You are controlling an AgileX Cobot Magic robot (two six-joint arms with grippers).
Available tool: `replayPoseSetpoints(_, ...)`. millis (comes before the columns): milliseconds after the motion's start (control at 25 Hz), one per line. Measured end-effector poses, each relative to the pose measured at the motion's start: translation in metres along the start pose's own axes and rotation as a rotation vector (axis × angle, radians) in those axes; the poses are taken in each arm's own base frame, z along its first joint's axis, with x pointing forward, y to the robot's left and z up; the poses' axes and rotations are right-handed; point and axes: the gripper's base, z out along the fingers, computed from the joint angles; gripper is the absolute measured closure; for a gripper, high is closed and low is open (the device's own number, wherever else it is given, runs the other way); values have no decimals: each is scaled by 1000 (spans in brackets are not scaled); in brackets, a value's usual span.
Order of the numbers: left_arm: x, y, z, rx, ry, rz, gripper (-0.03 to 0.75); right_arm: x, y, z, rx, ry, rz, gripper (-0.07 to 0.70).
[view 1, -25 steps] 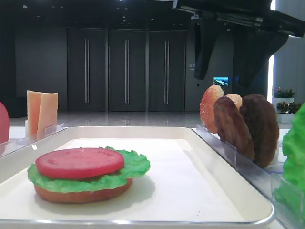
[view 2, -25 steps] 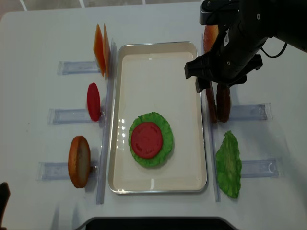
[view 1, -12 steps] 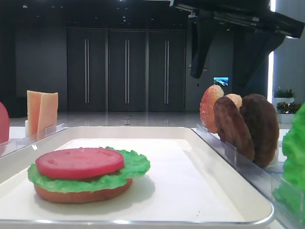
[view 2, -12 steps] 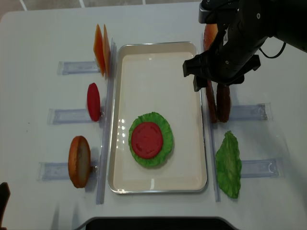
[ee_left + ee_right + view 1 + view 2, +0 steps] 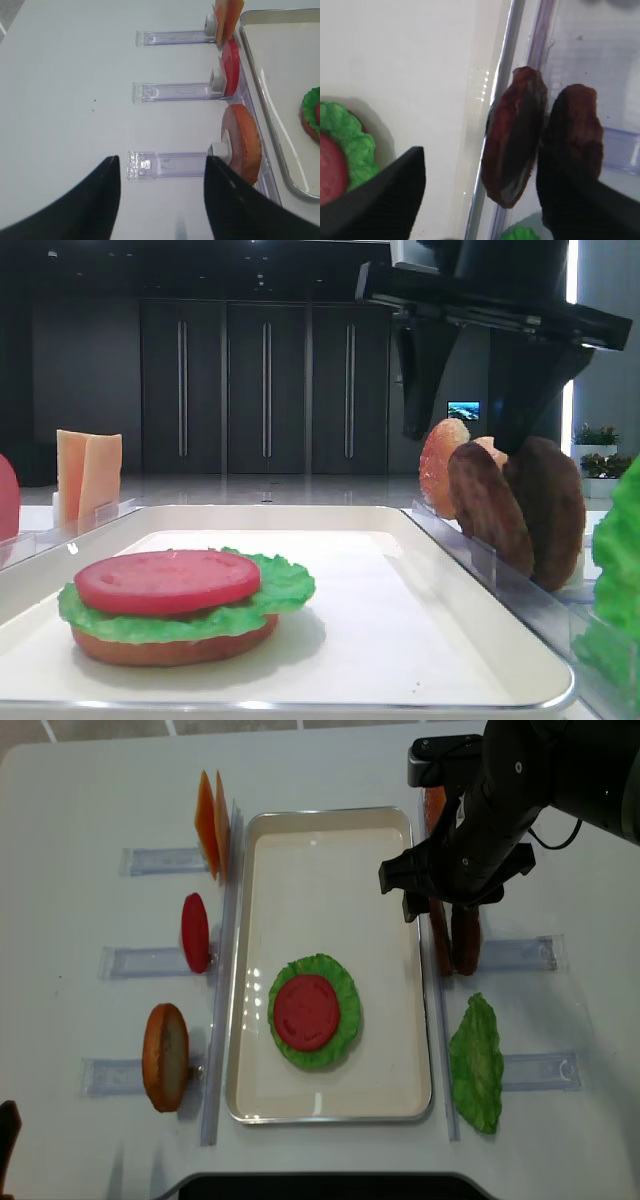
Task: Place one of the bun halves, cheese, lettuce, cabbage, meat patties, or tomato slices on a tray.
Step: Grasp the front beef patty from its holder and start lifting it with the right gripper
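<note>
Two dark brown meat patties (image 5: 452, 935) stand on edge in a clear rack right of the cream tray (image 5: 330, 850). My right gripper (image 5: 440, 908) hovers open just above them. In the right wrist view its jaws straddle the nearer patty (image 5: 515, 135), with the other patty (image 5: 572, 132) against the right finger. On the tray lies a stack of bun half, lettuce and tomato slice (image 5: 313, 1011). My left gripper (image 5: 161, 165) is open over bare table, beside a standing bun half (image 5: 245, 142). Cabbage is out of view.
Left of the tray stand cheese slices (image 5: 210, 835), a tomato slice (image 5: 195, 932) and a bun half (image 5: 165, 1055) in clear holders. A lettuce leaf (image 5: 475, 1065) lies right of the tray. Another bun half (image 5: 440, 465) stands behind the patties.
The right arm has come down over the meat patties and shifted slightly toward the tray, jaws still open. Nothing else has moved.
</note>
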Motion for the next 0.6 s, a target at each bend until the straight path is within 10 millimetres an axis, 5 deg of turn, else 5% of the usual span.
replayPoseSetpoints(600, 0, 0, 0, 0, 0, 0, 307, -1, -2, 27, 33, 62, -9, 180)
